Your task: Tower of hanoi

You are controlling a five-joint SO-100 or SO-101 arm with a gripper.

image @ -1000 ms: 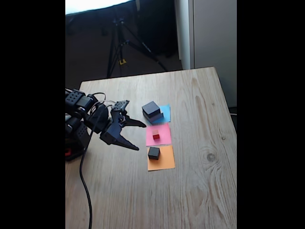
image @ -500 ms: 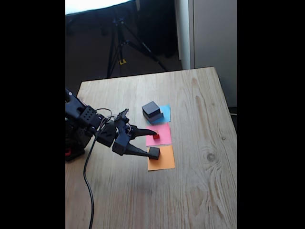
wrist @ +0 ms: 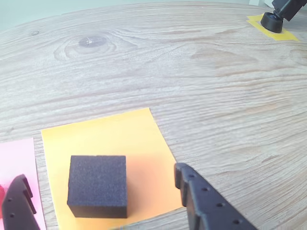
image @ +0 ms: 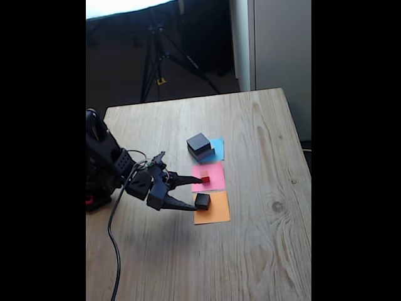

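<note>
Lamplight is flooding in from eleven o'clock, blowing out a corner of the fixed view; the wrist view is looking sharper.

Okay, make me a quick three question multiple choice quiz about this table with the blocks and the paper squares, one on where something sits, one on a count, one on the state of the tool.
1. On which paper square does the small dark block nearest the tool sit?
A. blue
B. orange
C. pink

2. How many coloured paper squares lie on the table?
A. two
B. three
C. five

3. How do the tool's fingers stand?
A. open, either side of the small dark block
B. shut on the red cube
C. shut on the stacked blocks

Answers:
1 B: the small dark block rests on the orange square.
2 B: blue square, pink square and orange one lie in a row.
3 A: in the wrist view the tool is spread, one finger on each side of the block, neither visibly touching it.
</note>
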